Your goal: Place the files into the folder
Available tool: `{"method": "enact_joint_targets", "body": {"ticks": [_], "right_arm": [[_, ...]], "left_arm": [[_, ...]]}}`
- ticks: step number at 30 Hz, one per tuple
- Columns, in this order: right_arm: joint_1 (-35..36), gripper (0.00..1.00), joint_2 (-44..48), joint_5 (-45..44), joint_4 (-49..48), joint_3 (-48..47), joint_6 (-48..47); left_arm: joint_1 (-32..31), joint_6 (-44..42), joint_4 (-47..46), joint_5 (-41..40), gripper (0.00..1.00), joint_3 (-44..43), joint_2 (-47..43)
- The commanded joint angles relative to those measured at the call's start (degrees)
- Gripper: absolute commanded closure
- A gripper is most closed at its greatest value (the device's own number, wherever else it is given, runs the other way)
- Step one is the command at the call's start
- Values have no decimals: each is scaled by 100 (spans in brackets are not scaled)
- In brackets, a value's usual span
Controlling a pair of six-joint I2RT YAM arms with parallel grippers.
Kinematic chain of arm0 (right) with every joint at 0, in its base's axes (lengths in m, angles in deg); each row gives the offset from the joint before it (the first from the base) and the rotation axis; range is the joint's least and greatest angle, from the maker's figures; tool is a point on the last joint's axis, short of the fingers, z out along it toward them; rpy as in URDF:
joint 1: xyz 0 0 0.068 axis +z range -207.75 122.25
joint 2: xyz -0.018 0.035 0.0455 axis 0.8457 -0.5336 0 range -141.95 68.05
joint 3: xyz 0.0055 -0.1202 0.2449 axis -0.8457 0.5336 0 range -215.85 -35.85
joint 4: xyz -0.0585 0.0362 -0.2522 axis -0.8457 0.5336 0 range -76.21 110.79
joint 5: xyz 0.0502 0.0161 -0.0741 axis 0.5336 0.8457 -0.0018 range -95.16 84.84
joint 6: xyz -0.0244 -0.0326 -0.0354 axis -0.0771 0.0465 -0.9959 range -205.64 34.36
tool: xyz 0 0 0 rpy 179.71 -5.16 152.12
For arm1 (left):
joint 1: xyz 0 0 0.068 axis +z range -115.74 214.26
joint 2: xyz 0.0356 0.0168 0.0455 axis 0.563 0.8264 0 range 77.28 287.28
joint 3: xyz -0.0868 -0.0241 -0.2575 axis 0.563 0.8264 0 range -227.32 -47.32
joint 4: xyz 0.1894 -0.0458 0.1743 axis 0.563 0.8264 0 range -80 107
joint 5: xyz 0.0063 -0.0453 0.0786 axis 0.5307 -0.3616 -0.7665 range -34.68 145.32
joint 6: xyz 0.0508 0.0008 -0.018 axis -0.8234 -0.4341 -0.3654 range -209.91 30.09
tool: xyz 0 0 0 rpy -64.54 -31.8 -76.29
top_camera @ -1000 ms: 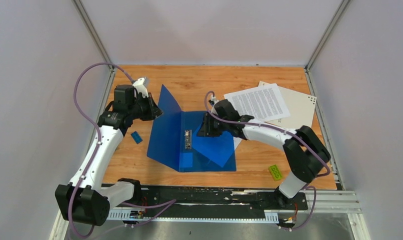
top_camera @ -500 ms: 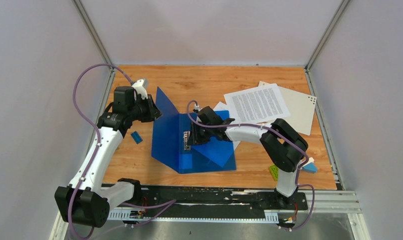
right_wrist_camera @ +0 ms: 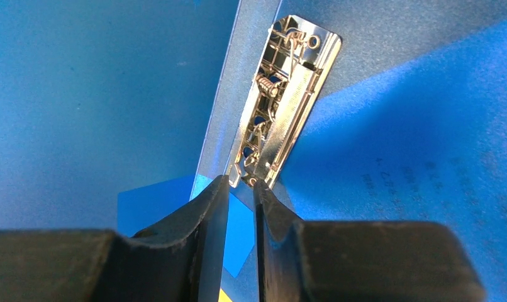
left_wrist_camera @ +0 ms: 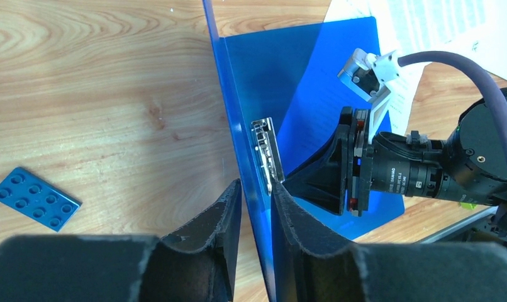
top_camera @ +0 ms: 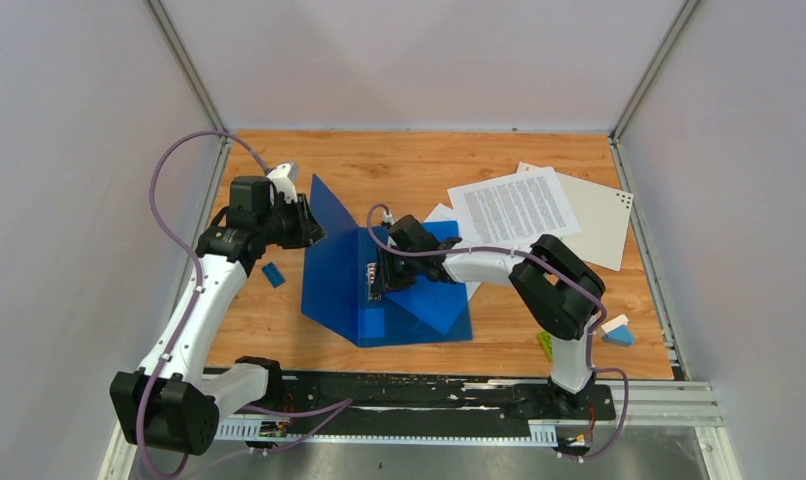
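Observation:
The blue folder lies open, and my left gripper is slightly open around its raised left cover. In the left wrist view the cover runs edge-on between my fingers. My right gripper is low over the folder's spine, its nearly closed tips at the near end of the metal clip, with nothing between them. One printed white sheet lies at the back right on a pale grey cover. A second white sheet peeks from behind the folder.
A small blue studded plate lies left of the folder, also in the left wrist view. A green brick and a blue-and-white piece sit front right by my right arm. Walls close in the table's sides and back.
My right gripper has moved down and slightly left to the metal clip, with the arm's elbow folding in. My left gripper stays at the raised cover, almost unmoved.

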Motion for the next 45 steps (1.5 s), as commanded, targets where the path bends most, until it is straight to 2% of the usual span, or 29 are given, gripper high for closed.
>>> {"method": "enact_joint_targets", "body": {"ticks": [1, 18, 36, 45], "right_arm": [[90, 78, -122, 33, -224, -296, 69], [177, 85, -420, -194, -1, -326, 32], [515, 91, -554, -2539, 1543, -90, -280], [520, 93, -478, -2822, 1415, 562, -193]], "left_arm": [[14, -124, -14, 111, 71, 69, -138], [14, -16, -106, 154, 100, 127, -170], [14, -455, 205, -167, 100, -82, -105], [14, -775, 409, -560, 100, -256, -132]]}}
